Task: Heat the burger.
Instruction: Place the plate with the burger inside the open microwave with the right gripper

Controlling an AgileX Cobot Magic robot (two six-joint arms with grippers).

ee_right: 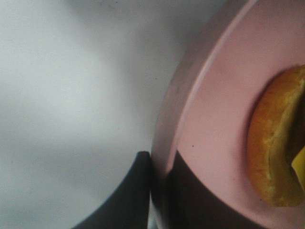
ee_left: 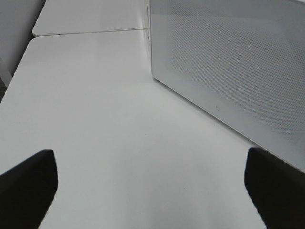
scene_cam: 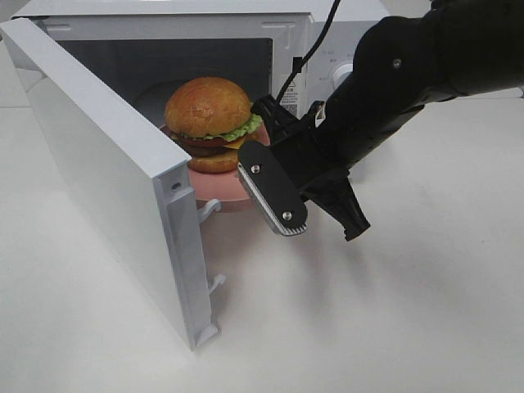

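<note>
The burger [scene_cam: 209, 115], a golden-brown bun with lettuce and patty, sits on a pink plate [scene_cam: 219, 196] at the mouth of the open white microwave [scene_cam: 286, 33]. My right gripper [scene_cam: 255, 190] is shut on the plate's near rim. The right wrist view shows its dark fingers [ee_right: 138, 191] pinching the pink rim [ee_right: 209, 129], with the bun's edge [ee_right: 271, 152] beside them. I cannot tell whether the plate rests on the microwave floor. My left gripper [ee_left: 152, 191] is open and empty over the table, outside the door.
The microwave door [scene_cam: 106, 180] stands swung open to the left, its lower edge near the table front. The left wrist view shows its perforated outer face [ee_left: 228, 62]. A black cable [scene_cam: 315, 45] hangs over the microwave front. White table [scene_cam: 368, 327] lies all around.
</note>
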